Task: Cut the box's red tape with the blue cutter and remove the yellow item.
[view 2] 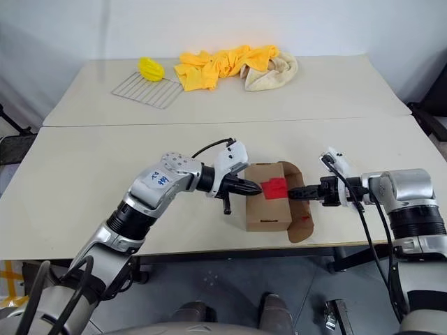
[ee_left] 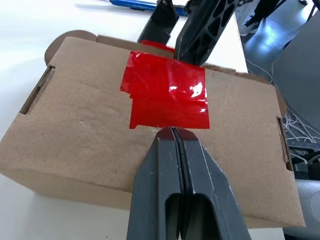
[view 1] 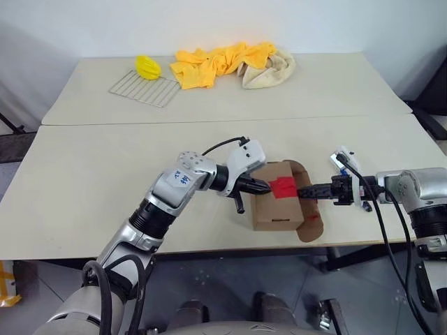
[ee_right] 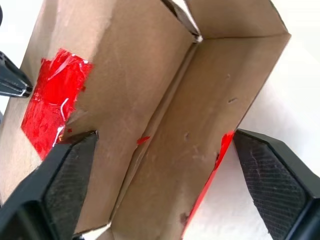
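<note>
Box [view 1: 278, 204] sits steadied by the pressed-together left gripper [ee_left: 173, 132]; the spread right gripper [ee_right: 165, 165] should pinch the right flap [ee_right: 200, 150] squarely and lift gently.

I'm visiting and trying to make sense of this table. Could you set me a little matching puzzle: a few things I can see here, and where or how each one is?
Things:
1. left gripper
2. right gripper
3. red tape
4. wire rack

Places or states:
A. on the far table, beside a small yellow thing
B. stuck on top of the box
C. shut, tip at the tape's edge
D. open, straddling the box's raised flap

Pairs: 1-C, 2-D, 3-B, 4-A
</note>
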